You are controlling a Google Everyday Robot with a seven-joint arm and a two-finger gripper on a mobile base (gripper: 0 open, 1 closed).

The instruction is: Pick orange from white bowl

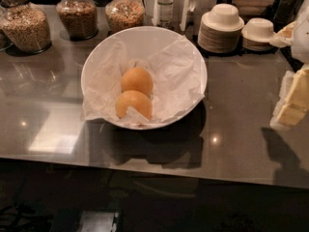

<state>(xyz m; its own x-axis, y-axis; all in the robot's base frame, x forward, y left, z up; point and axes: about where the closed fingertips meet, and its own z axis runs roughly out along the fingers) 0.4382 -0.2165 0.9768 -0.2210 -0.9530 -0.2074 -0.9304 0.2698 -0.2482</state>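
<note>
In the camera view the orange [133, 104] lies on crumpled paper [178, 76] in the white bowl [145, 35], touching a second orange [136, 81] behind it. My end effector [291, 103] sits at the right edge, well apart, and it is spread wide open. I judge the fruit firm, smooth-skinned and apt to roll, so I would grip across its middle.

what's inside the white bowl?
Inside the white bowl: crumpled white paper and two touching oranges, near orange, far orange. Paper hides the bowl's floor and anything beneath. The gripper sits at the right edge, outside the bowl.
</note>
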